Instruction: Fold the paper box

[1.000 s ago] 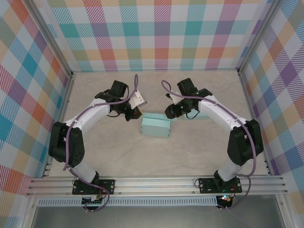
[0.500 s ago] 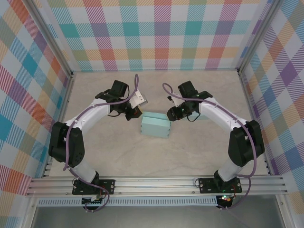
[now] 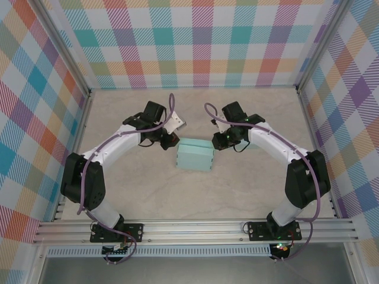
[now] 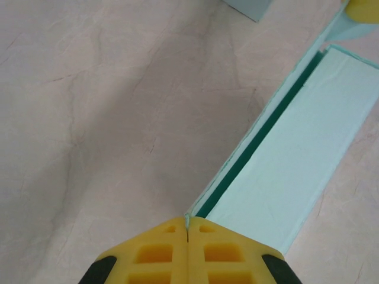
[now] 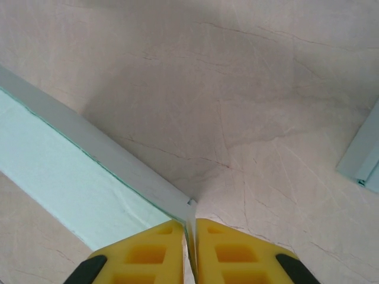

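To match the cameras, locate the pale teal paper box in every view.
Top external: pale teal paper box at centre.
Left wrist: box runs diagonally across the right half.
Right wrist: box at lower left.
Shared landmark: beige marbled tabletop.

I read the worktop (image 3: 148,189) as a flat beige surface with a marbled vein pattern. One pale teal paper box (image 3: 194,158) lies directly on it, near the centre. Its long axis runs left to right and is turned slightly off square. Its broad pale face is uppermost. In the left wrist view, a dark teal gap runs along one long edge, between that face and a thin side panel. A second pale teal paper piece (image 5: 367,157) lies flat on the worktop, to the right of the box and apart from it. I cannot tell its full shape. Soft shadows fall on the surface beside the box.
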`<action>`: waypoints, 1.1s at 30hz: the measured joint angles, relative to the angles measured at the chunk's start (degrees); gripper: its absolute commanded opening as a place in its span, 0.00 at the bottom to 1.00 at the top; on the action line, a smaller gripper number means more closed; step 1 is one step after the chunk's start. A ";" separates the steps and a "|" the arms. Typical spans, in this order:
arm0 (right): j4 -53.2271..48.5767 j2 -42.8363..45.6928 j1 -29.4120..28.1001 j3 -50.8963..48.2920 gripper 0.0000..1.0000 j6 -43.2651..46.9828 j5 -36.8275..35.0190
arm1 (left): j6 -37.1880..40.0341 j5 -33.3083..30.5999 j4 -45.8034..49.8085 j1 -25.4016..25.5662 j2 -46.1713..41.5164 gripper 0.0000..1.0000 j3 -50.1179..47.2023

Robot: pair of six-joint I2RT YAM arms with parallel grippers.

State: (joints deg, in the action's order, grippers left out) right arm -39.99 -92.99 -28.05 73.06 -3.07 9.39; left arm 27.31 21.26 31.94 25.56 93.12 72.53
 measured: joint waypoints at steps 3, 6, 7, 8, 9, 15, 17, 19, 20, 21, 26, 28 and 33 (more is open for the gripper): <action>0.11 0.02 -0.90 0.39 0.09 -1.73 -2.51 | -6.40 -2.97 -1.51 1.33 -0.63 0.00 -0.04; 0.07 0.02 -2.34 1.73 0.08 -3.37 -6.12 | -12.85 -7.41 -2.43 2.75 -1.40 0.00 -0.09; 0.02 0.00 -2.82 2.25 0.09 -3.85 -7.34 | -14.62 -8.85 -2.60 3.21 -1.64 0.00 -0.11; 0.02 -0.04 -3.41 2.86 0.08 -4.37 -8.90 | -16.68 -10.75 -3.06 3.80 -1.92 0.00 -0.20; 0.02 -0.09 -3.89 3.37 0.08 -5.01 -10.23 | -18.71 -12.41 -3.74 4.35 -2.25 0.00 -0.44; 1.27 -0.48 -5.66 4.63 0.10 -9.22 -16.31 | -29.29 -19.04 -8.26 6.67 -3.87 0.00 -2.78; 2.27 -0.79 -5.84 4.63 0.10 -10.80 -17.09 | -32.74 -20.50 -10.19 7.04 -4.13 0.00 -4.26; 3.56 -1.16 -6.08 4.61 0.10 -12.28 -17.64 | -36.02 -21.84 -11.87 7.34 -4.15 0.00 -5.73; 4.37 -1.25 -6.14 4.50 0.10 -13.05 -17.81 | -37.51 -22.40 -12.70 7.43 -4.15 0.00 -6.43; 4.96 -1.29 -6.19 4.33 0.11 -13.86 -17.81 | -39.12 -22.93 -13.51 7.58 -4.15 0.00 -7.06; 7.17 -2.03 -6.34 4.17 0.11 -16.81 -18.32 | -44.85 -26.23 -17.16 8.59 -4.15 0.00 -9.38; 7.74 -2.56 -6.54 4.15 0.11 -17.59 -18.64 | -46.60 -27.69 -17.75 9.03 -4.15 0.00 -9.75; 8.59 -3.06 -6.95 3.82 0.11 -19.06 -19.10 | -49.57 -30.99 -18.64 9.97 -4.15 0.00 -10.16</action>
State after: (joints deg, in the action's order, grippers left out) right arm -31.40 -96.05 -35.00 76.88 -22.13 -9.72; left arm -22.26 -9.74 13.30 35.53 88.97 62.37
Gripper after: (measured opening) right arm 0.109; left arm 0.049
